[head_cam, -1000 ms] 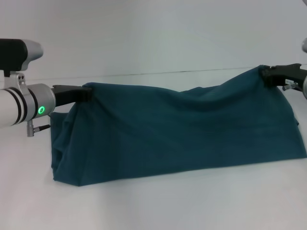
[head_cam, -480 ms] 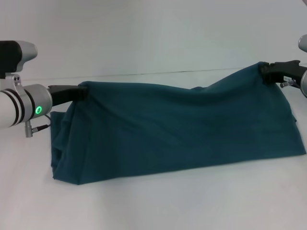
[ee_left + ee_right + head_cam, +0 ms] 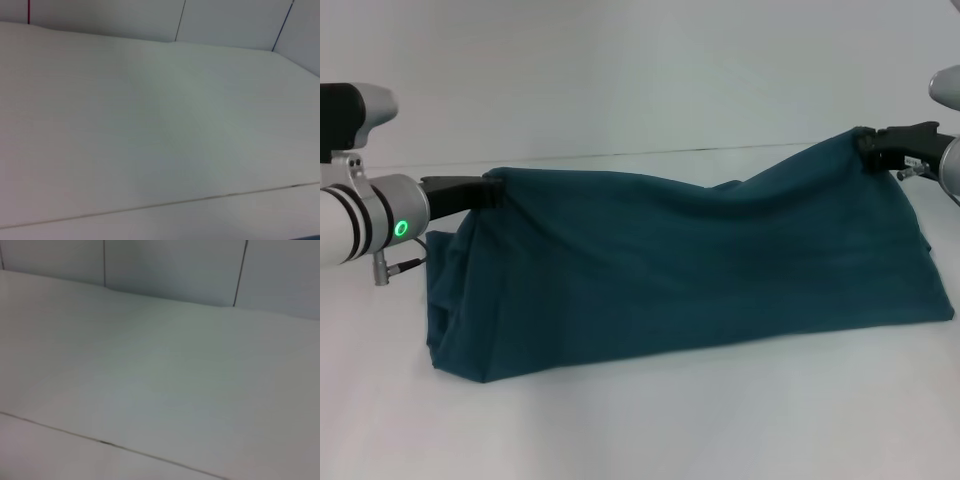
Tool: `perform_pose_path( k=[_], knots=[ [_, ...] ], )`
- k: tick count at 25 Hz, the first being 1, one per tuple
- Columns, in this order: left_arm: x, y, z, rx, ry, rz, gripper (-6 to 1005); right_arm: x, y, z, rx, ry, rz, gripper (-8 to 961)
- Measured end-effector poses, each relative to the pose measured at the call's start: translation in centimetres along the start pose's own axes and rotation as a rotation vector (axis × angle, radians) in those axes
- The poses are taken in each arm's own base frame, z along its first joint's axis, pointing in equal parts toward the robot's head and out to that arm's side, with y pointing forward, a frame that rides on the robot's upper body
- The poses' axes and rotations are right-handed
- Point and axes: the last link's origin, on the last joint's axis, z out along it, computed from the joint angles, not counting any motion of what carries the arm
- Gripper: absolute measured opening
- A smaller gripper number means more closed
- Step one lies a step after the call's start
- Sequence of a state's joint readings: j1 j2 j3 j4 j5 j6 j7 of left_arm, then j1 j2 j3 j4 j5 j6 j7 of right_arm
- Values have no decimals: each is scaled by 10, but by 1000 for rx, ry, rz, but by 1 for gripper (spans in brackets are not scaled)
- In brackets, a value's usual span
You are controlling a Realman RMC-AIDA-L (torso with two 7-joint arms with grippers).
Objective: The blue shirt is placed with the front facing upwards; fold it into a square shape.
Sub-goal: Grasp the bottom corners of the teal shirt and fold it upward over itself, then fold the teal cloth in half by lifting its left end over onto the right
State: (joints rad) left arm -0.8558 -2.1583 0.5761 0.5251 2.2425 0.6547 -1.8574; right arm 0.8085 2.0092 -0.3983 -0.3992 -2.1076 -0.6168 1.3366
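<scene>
The blue shirt (image 3: 690, 270) is a dark teal cloth held up off the white table (image 3: 650, 430) along its upper edge, its plain side toward me, its lower fold resting on the table. My left gripper (image 3: 492, 192) is shut on the shirt's upper left corner. At the upper right corner my right gripper (image 3: 868, 146) is shut on the cloth, held higher than the left one. The cloth sags between the two. Neither wrist view shows any fingers, only bare white table and a sliver of the shirt at the bottom right corner of the left one.
The white table runs on past a seam line (image 3: 650, 153) behind the shirt. A thin seam (image 3: 150, 206) crosses the left wrist view and another seam (image 3: 105, 442) crosses the right wrist view.
The right gripper has shifted slightly, taking the right corner with it. The left gripper has shifted a little to the left. The shirt's lower right edge has shifted a bit.
</scene>
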Motion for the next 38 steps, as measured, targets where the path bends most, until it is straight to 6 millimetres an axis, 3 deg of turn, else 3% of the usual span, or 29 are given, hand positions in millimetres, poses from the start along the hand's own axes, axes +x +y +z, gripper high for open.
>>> perform_pose_path(
  k=[20, 32, 36, 38],
  knots=[
    [-2, -8, 0, 53, 7, -16, 119, 1, -7, 0, 43, 17, 20, 27],
    [-3, -11, -1, 69, 19, -67, 148, 2, -10, -1, 76, 12, 26, 82],
    [-4, -23, -7, 107, 42, -120, 294, 3, -16, -5, 95, -5, 60, 100],
    [-4, -26, -10, 114, 53, -132, 367, 3, -20, -7, 99, -12, 73, 191]
  ],
)
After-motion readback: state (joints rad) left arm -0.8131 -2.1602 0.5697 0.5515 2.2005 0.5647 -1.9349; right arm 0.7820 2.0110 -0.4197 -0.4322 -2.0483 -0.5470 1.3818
